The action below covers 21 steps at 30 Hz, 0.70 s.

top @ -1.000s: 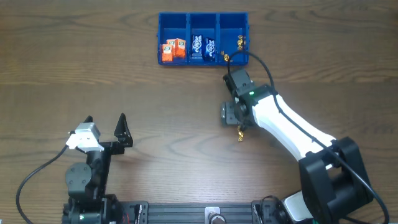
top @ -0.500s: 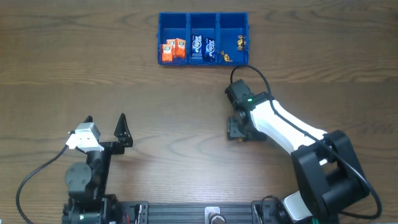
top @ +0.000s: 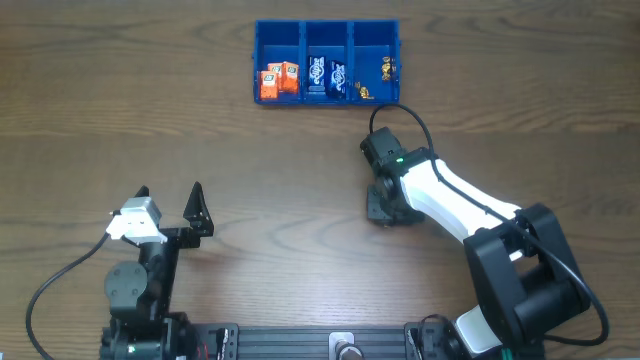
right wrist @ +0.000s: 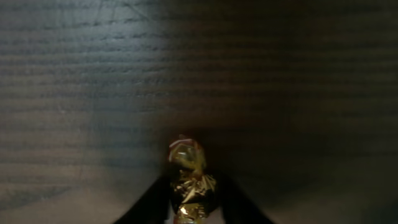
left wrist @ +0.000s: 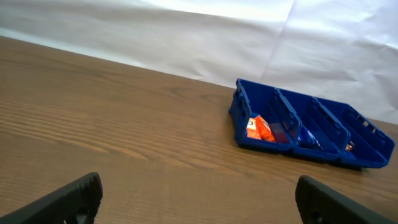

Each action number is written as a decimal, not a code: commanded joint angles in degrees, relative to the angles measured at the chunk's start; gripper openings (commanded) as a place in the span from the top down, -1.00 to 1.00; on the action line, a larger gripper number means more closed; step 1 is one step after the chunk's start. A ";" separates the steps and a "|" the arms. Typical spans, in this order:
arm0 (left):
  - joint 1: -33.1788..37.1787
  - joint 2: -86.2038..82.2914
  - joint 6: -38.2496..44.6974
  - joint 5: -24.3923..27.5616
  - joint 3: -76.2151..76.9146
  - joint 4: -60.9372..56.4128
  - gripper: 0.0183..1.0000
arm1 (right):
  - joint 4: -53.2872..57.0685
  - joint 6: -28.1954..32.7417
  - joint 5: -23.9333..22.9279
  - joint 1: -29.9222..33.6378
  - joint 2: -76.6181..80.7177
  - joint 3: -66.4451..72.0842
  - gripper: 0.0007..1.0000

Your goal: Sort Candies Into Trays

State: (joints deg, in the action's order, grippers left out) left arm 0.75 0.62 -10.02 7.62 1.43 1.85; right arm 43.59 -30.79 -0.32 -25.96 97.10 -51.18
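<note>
A gold-wrapped candy [right wrist: 189, 178] lies on the wooden table, with the fingers of my right gripper [right wrist: 193, 205] pressed against both of its sides. From above, that gripper [top: 383, 207] sits low on the table, below the blue three-compartment tray [top: 327, 23], and covers the candy. The tray holds orange candies [top: 279, 82] in its left bin, blue ones [top: 327, 76] in the middle and gold ones [top: 385, 68] on the right. My left gripper [top: 170, 198] stands open and empty near the table's front left, facing the distant tray [left wrist: 239, 118].
Bare wood table [top: 200, 130] lies between the two arms and the tray. The right arm's black cable [top: 405, 108] loops up close to the tray's front edge. A white backdrop [left wrist: 186, 31] stands beyond the table's far edge.
The right gripper came down from just above the loose gold candy onto it and now has its fingers against the wrapper. The left arm has kept still.
</note>
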 commanded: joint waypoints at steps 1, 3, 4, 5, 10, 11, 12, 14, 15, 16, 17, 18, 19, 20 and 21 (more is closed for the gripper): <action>0.35 -0.37 1.01 1.22 -1.14 1.81 -0.99 | -0.96 -0.74 -1.01 0.07 0.96 0.22 0.61; 0.35 -0.37 1.03 1.22 -1.14 1.81 -1.00 | -1.75 -0.70 -1.05 -0.57 0.33 0.15 0.61; 0.35 -0.37 1.01 1.22 -1.14 1.81 -1.00 | -2.16 -0.55 -1.07 -1.03 -0.70 -0.04 0.61; 0.35 -0.37 1.03 1.22 -1.14 1.81 -1.00 | -2.27 -0.48 -1.07 -1.22 -1.51 -0.28 0.61; 0.35 -0.37 1.01 1.22 -1.14 1.81 -1.00 | -1.51 1.27 -2.91 -0.87 -8.52 -6.54 0.60; 0.35 -0.37 1.01 1.22 -1.14 1.81 -1.00 | -0.44 1.27 -4.09 -0.17 -8.81 -9.14 0.60; 0.35 -0.37 1.03 1.22 -1.14 1.81 -1.00 | 1.03 1.33 -5.35 0.59 -8.76 -12.17 0.60; 0.35 -0.37 1.01 1.22 -1.14 1.81 -1.00 | 3.02 3.04 -7.74 2.19 -7.67 -18.75 0.59; 0.35 -0.37 1.01 1.22 -1.14 1.81 -1.00 | 3.30 4.07 -8.50 3.04 -6.75 -22.21 0.59; 0.35 -0.37 1.03 1.22 -1.14 1.81 -1.00 | 3.26 5.14 -8.74 3.89 -5.66 -25.49 0.59; 0.35 -0.37 1.01 1.22 -1.14 1.81 -1.00 | 2.97 6.38 -8.70 4.79 -4.31 -28.81 0.59; 0.35 -0.37 1.01 1.22 -1.14 1.81 -1.00 | 2.78 7.50 -8.70 5.64 -2.69 -32.15 0.54; 0.35 -0.37 1.01 1.22 -1.14 1.81 -1.00 | 2.38 8.87 -8.70 6.62 -0.31 -36.20 0.54; 0.35 -0.37 1.01 1.22 -1.14 1.81 -1.00 | 1.88 10.34 -8.70 7.58 2.93 -40.96 0.54; 0.35 -0.37 1.01 1.22 -1.14 1.81 -1.00 | 1.44 11.28 -8.70 8.11 5.20 -43.87 0.54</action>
State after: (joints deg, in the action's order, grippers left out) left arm 0.75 0.64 -10.02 7.60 1.43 1.85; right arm 45.50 -25.02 -6.92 -20.03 94.80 -86.15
